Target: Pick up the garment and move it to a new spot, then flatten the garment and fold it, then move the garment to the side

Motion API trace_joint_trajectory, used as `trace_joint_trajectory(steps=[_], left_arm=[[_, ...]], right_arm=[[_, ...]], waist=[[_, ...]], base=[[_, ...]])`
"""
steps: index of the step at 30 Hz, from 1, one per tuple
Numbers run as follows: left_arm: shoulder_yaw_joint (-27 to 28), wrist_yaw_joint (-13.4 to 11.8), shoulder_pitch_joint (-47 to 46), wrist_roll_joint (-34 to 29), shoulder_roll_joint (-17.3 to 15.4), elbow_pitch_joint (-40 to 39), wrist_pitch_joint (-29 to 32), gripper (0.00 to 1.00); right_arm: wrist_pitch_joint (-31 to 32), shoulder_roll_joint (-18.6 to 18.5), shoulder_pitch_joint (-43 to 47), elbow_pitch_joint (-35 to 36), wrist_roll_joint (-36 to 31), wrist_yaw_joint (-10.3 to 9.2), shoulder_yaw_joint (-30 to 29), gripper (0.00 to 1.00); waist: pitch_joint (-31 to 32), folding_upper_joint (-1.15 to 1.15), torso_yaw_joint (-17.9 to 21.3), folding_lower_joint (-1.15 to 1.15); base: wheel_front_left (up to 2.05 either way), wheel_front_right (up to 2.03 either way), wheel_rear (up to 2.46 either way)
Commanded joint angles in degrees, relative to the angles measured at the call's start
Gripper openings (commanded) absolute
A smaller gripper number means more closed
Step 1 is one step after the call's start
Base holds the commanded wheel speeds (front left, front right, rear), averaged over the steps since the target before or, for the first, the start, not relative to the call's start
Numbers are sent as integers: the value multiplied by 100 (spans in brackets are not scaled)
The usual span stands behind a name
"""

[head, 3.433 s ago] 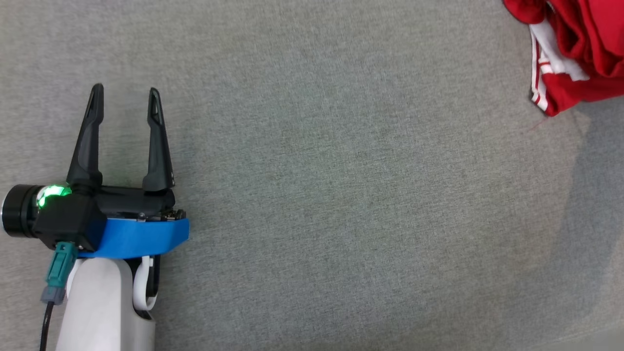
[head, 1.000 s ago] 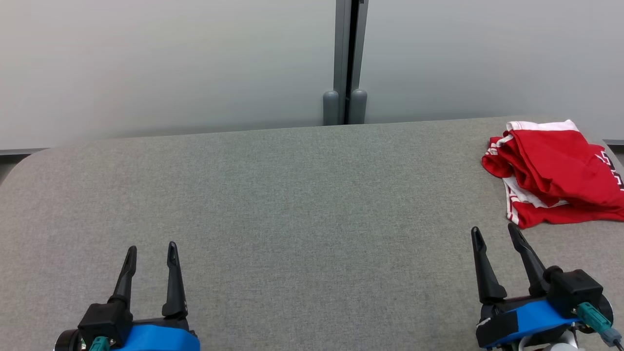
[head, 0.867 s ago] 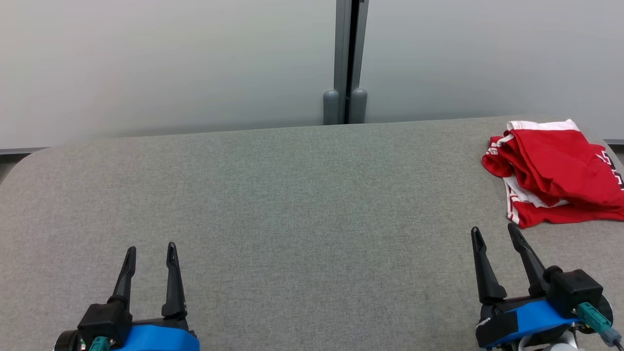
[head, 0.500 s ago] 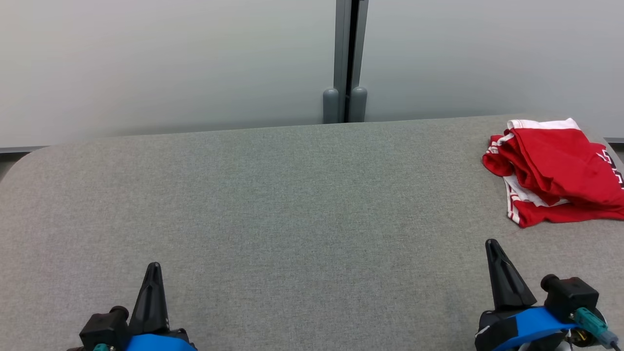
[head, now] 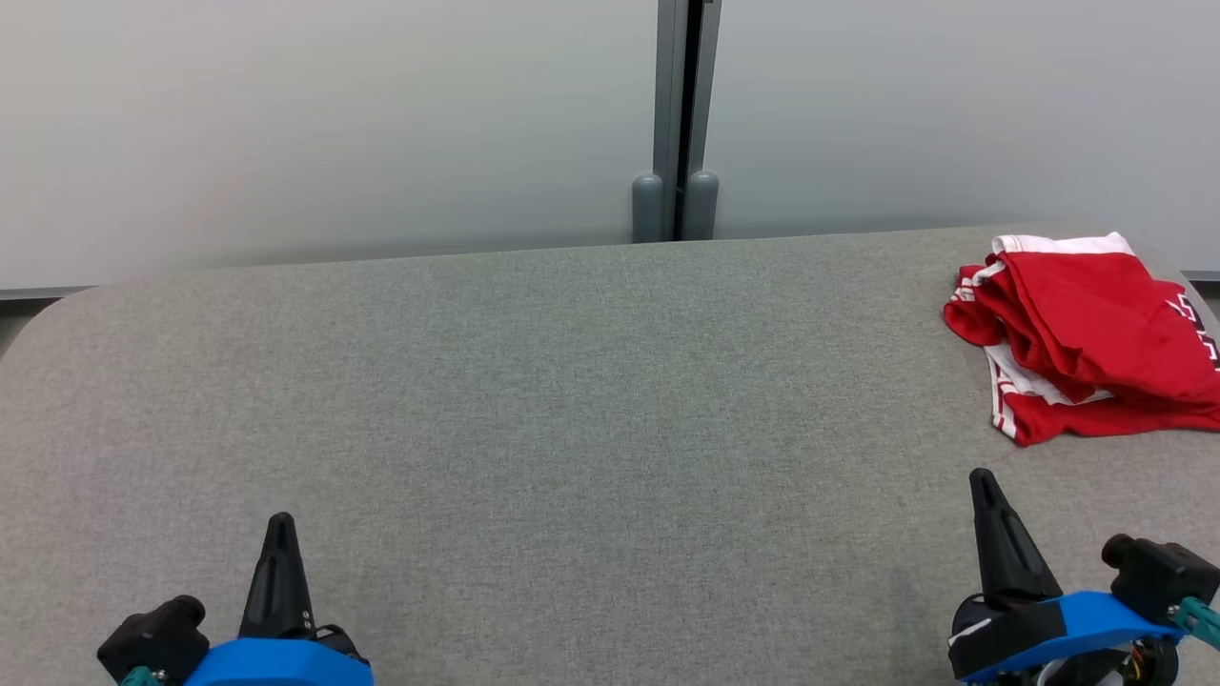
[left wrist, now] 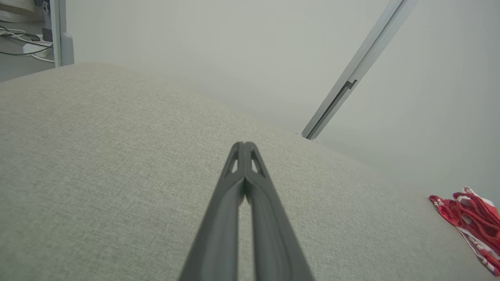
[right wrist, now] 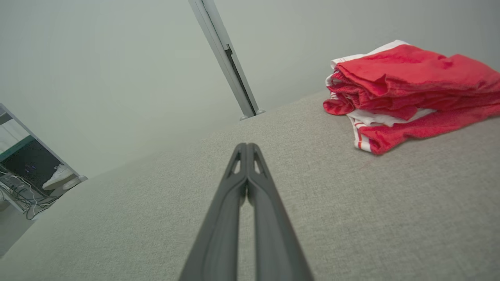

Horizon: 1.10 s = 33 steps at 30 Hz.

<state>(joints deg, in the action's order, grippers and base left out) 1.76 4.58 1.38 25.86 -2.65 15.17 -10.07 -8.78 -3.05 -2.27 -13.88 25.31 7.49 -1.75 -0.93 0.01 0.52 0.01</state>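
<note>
While the left hand [head: 279,522] at lower left and the right hand [head: 982,476] at lower right are both pinched together, empty, the red garment [head: 1087,333] lies bunched on the table [head: 572,400], upper right of frame.

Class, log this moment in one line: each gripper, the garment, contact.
left gripper: shut, empty | right gripper: shut, empty | garment: red, in loose layers at right end of table | contact: none

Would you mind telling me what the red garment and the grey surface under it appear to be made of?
Garment: soft matte fabric, likely a knit; it lies in limp folds, with white striped trim.
Surface: matte grey woven cloth, probably upholstery; fine flecked weave shows.
</note>
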Motion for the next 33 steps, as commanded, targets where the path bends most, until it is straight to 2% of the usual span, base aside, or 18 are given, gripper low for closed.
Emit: trace_joint_trajectory(steps=[1,16,18,33], left_arm=[[45,18,-191,221,-17,-101,47,0],[132,79,-319,1575,-20,-116,384,0],[174,103,-377,2135,-22,-118,524,0],[250,154,-480,3207,-25,-123,797,0]], right_arm=[[41,-5,-130,87,240,0,-36,0],[354,-1,-200,74,1605,0,-128,0],[482,1,-227,66,2165,0,-168,0],[735,5,-280,50,3244,0,-244,0]], waist=[[1,-1,-1,0],[11,-1,-8,0],[16,-1,-12,0],[27,-1,-19,0]], base=[[0,0,0],[0,0,0],[0,0,0],[0,0,0]])
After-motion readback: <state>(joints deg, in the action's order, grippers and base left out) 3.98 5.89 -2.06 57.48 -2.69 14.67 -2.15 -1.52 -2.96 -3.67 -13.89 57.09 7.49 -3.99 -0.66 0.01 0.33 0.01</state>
